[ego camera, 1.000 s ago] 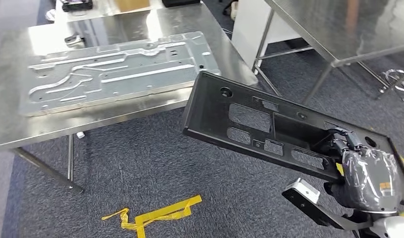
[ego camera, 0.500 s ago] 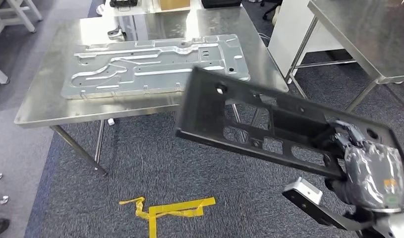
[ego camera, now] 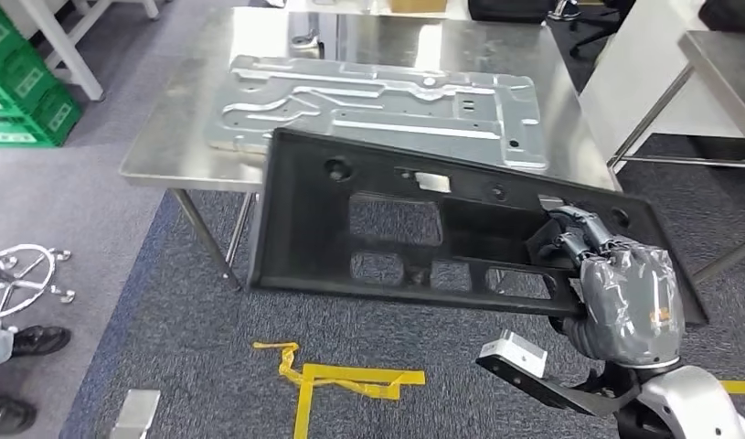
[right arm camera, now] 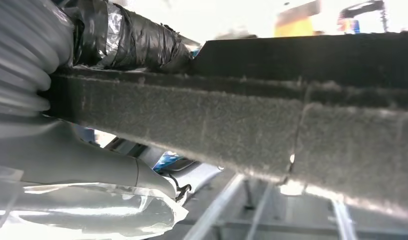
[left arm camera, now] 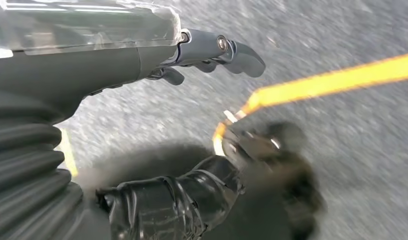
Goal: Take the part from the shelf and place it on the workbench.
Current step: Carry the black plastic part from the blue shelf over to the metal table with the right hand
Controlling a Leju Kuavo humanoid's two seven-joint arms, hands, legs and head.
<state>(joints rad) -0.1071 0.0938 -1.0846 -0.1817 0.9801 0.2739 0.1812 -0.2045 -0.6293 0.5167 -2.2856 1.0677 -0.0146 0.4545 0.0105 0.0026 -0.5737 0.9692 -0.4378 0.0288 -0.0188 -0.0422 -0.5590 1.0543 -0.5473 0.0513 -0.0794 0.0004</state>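
You are looking down at a grey carpeted floor (ego camera: 186, 366) with a steel surface (ego camera: 190, 137) standing at the far side of it. A stamped silver metal panel (ego camera: 387, 105) lies flat on that surface and covers most of its middle. Yellow tape (ego camera: 350, 377) marks the carpet nearer to you, and green crates (ego camera: 21, 87) sit at the far left. At the left edge you can see a person's dark shoes (ego camera: 26, 343) beside a chrome chair base (ego camera: 21, 274).

Your right hand (ego camera: 615, 283) grips the black part (ego camera: 396, 219), a long flat plastic frame with several rectangular cut-outs. The fingers (ego camera: 574, 229) curl through an opening near the part's right end. The part hangs in the air in front of the surface, tilted, with its left end reaching towards the surface's near edge and overlapping it in the head view. In the right wrist view you see the part's (right arm camera: 242, 130) thick dark edge close up, running right across the picture, with the hand (right arm camera: 116, 37) clamped around it.

Your left hand (left arm camera: 201, 85) hangs over the carpet, its fingers (left arm camera: 227, 50) apart and holding nothing, with a strip of yellow tape (left arm camera: 332, 80) on the floor beneath it.
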